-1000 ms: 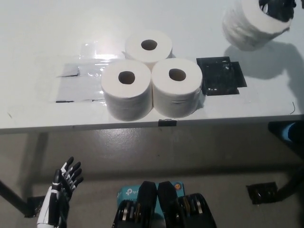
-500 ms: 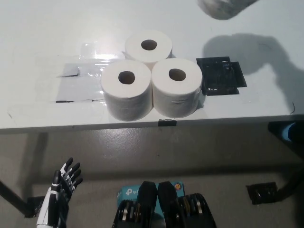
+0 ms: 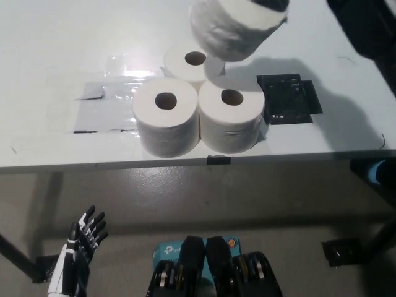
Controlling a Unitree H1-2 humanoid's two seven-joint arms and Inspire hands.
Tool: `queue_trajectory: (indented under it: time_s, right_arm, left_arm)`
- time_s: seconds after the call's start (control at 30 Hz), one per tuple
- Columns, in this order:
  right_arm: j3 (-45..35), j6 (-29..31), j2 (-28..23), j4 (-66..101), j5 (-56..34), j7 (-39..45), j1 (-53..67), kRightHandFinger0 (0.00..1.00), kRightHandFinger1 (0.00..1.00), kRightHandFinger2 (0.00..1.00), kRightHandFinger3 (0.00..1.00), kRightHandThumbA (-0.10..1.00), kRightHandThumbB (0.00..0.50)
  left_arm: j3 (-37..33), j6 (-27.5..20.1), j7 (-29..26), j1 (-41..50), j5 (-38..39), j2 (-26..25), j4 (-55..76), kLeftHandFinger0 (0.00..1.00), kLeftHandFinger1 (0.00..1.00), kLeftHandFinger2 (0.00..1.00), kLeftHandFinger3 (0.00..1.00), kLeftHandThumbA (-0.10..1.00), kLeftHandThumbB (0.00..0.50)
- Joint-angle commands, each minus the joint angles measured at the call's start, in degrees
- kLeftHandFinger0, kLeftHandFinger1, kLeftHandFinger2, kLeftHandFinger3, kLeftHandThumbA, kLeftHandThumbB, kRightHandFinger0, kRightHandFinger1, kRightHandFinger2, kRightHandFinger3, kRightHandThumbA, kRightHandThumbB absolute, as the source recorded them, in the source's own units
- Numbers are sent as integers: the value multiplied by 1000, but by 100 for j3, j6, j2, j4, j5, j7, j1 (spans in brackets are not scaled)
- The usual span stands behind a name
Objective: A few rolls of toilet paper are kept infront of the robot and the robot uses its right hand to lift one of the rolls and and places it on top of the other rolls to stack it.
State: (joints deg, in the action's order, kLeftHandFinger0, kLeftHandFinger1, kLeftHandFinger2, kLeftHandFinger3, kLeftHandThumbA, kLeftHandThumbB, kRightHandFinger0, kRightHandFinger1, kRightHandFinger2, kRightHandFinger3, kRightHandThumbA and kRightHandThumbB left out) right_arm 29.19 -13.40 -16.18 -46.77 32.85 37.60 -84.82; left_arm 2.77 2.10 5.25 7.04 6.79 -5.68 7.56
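Note:
Three white toilet paper rolls stand upright in a cluster near the table's front edge: front left roll (image 3: pixel 165 117), front right roll (image 3: pixel 231 115), back roll (image 3: pixel 190 60). A fourth roll (image 3: pixel 230 28) hangs in the air above the cluster, over the back and front right rolls, tilted. My black right hand (image 3: pixel 272 5) grips it from its top at the picture's upper edge, and the black arm (image 3: pixel 365 28) comes in from the upper right. My white left hand (image 3: pixel 80 250) rests low at the lower left, below the table, fingers apart.
A black square plate (image 3: pixel 288 99) lies on the white table (image 3: pixel 49 49) right of the rolls. Clear tape patches (image 3: pixel 102 108) lie left of them. The table's front edge (image 3: pixel 124 164) runs across the middle, with floor beneath.
The held roll has travelled left from the upper right corner, out past the top edge, and now hangs lower, right above the three standing rolls. The left hand has stayed put.

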Motion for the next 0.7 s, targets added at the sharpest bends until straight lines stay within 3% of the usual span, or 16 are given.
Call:
queue_trajectory:
  time_s: [0.0,0.03,0.1,0.37,0.43,0.5,0.57,0.67]
  right_arm:
    - [95,141,134,-33,68,20,-345,144,515,757,599,243,8]
    - [141,122,220,-145,81,1,-351,156,529,760,632,236,10]
    - [166,148,317,-295,69,-48,-348,141,516,743,1000,218,8]
    - [284,172,539,-552,104,-108,-330,100,453,631,1000,223,10]
    - [322,205,573,-586,129,-157,-308,34,402,580,1000,231,18]
    - [326,36,656,-640,139,-150,-320,27,402,587,1000,239,21]
    - [327,51,690,-719,153,-183,-315,75,456,683,1000,207,23]
    - [372,77,723,-806,242,-309,-316,100,481,694,1000,208,40]
  left_arm:
    - [-45,-191,84,9,12,-24,93,1000,1000,1000,1000,1000,17]
    - [-43,-170,83,10,31,-16,117,1000,1000,1000,1000,1000,9]
    - [-52,-176,70,-4,2,-16,124,1000,1000,1000,1000,1000,15]
    - [-85,-53,64,-14,-49,-47,256,1000,1000,1000,1000,1000,31]
    - [-92,-54,68,-23,-45,-46,245,1000,1000,1000,1000,1000,43]
    - [-86,-93,80,-21,-21,-51,222,1000,1000,1000,1000,1000,44]
    - [-93,-88,67,-24,-51,-55,243,1000,1000,1000,1000,1000,33]
    - [-90,-67,72,-31,-25,-55,274,1000,1000,1000,1000,1000,29]
